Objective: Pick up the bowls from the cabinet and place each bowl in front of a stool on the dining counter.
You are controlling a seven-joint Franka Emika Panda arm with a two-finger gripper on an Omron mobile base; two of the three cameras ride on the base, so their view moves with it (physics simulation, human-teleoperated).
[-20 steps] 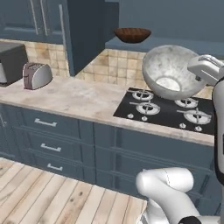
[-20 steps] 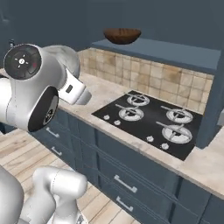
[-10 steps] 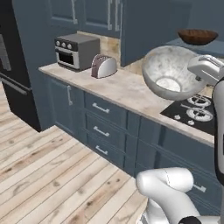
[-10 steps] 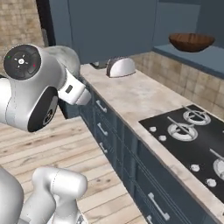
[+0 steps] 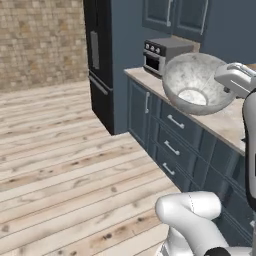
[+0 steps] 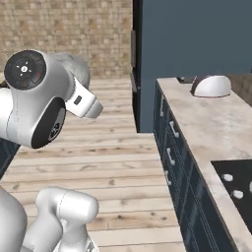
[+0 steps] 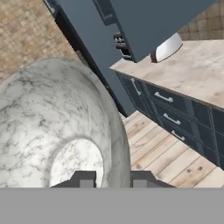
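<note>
A tall black refrigerator (image 5: 100, 60) is standing at the end of blue-grey drawer units (image 5: 175, 135) with silver handles, under a beige stone-look counter (image 6: 211, 128). On that counter a steel toaster oven (image 5: 162, 52) and a domed silver toaster (image 6: 210, 86) are sitting; no writing is legible. The grey-white marbled bowl (image 5: 195, 82), deep and round, is hanging in the air beside the counter, its rim pinched between the narrowly parted fingers of the gripper (image 7: 113, 178).

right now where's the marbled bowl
The marbled bowl is held up in the gripper, which is shut on its rim. In the left base view it hangs at upper right, in front of the beige counter, near the toaster oven.
</note>
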